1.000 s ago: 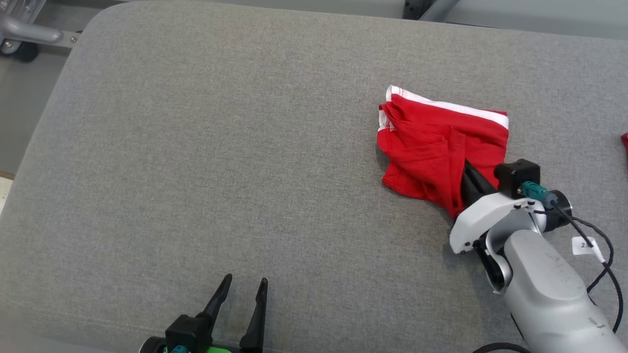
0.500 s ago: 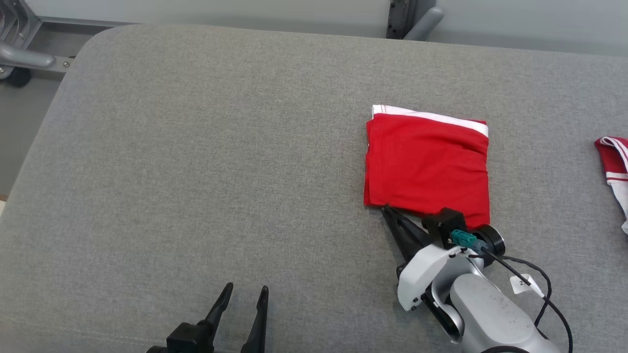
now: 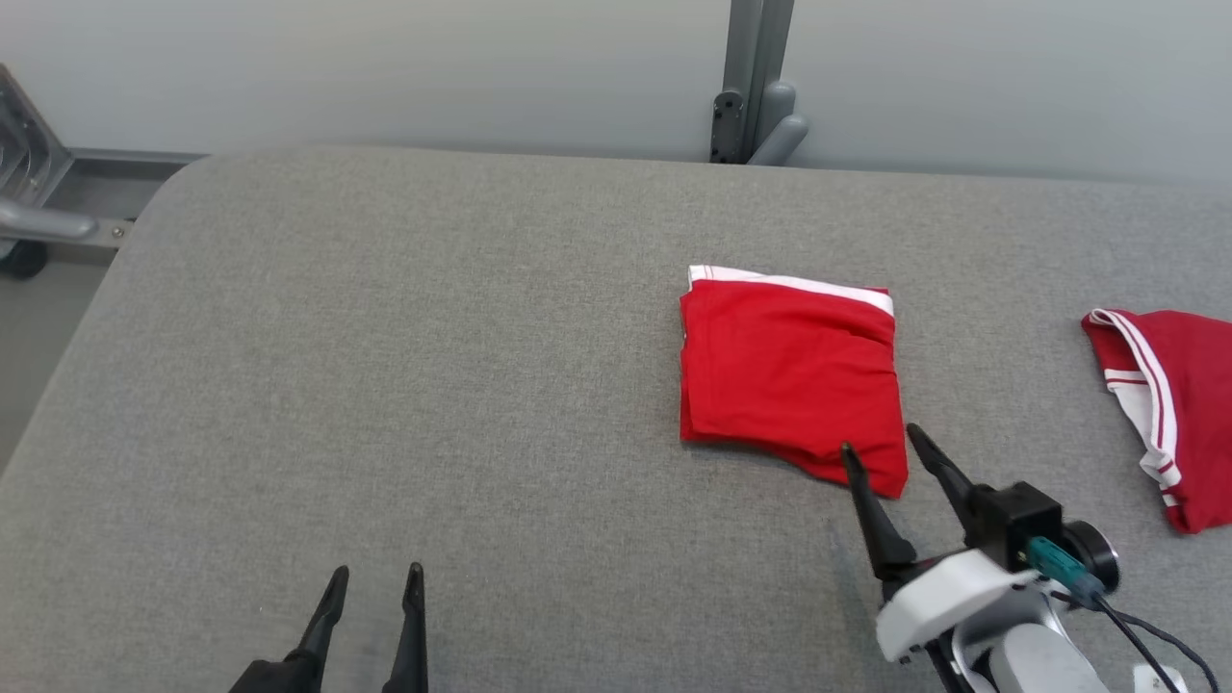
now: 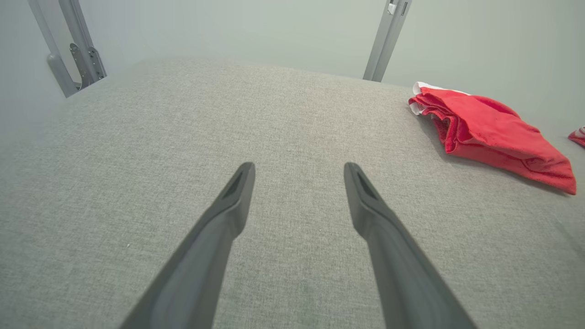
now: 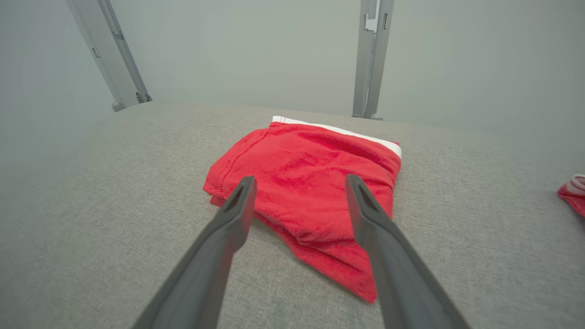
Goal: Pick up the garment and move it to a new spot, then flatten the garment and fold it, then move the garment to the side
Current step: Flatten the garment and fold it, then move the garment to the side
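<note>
Right end effector (image 3: 879, 439) spread wide, empty, raised clear of the folded red white-edged garment (image 3: 784, 371).

Grey fabric-covered surface (image 3: 385, 385), far-left corner rounded, weave plain and flat. On it, right of centre, the red garment (image 3: 789, 375) lies folded into a rough square, approx. flat, w/ a white band along its far edge and the near-right corner running to a point. Well apart to the right lies a second red-and-white piece (image 3: 1169, 404) — crumpled, partly cut off by the head view's edge.
</note>
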Robot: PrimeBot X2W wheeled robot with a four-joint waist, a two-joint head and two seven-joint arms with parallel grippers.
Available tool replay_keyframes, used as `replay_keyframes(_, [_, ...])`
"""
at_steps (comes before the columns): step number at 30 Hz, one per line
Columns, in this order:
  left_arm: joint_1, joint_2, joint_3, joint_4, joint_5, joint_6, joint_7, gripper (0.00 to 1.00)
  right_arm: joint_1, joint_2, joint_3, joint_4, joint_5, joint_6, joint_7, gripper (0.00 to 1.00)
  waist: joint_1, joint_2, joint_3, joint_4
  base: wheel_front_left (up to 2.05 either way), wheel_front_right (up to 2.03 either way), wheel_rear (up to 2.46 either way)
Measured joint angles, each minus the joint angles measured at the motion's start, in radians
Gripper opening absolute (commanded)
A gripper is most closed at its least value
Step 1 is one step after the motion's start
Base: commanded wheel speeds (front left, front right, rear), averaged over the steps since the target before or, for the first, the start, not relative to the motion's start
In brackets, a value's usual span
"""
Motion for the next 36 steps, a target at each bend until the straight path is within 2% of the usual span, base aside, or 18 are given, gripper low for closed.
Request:
replay_keyframes(6, [0.031,0.011,0.073,-0.020,0.047,-0.009,0.000,1.00,0.168,-0.017,-0.192,-0.111,-0.059,0.000,0.000,1.00,0.0000,0.0000,-0.056,-0.032,0.00,0.00,0.00])
replay_keyframes(14, [0.035,0.010,0.136,-0.030,0.060,-0.034,0.000,1.00,0.286,-0.009,-0.326,-0.130,-0.082,0.000,0.000,1.00,0.0000,0.0000,-0.094,-0.075,0.00,0.00,0.00])
replay_keyframes(25, [0.030,0.006,0.108,0.001,0.060,-0.055,0.000,1.00,0.294,0.021,-0.353,-0.117,-0.086,0.000,0.000,1.00,0.0000,0.0000,-0.098,-0.125,0.00,0.00,0.00])
replay_keyframes(32, [0.028,0.006,0.105,0.010,0.060,-0.056,0.000,1.00,0.284,0.026,-0.344,-0.105,-0.077,0.000,0.000,1.00,0.0000,0.0000,-0.095,-0.128,0.00,0.00,0.00])
replay_keyframes(36, [0.022,0.005,0.103,0.010,0.060,-0.056,0.000,1.00,0.220,0.030,-0.325,-0.100,0.010,0.000,0.013,1.00,0.0000,0.0000,-0.084,-0.120,0.00,0.00,0.00])
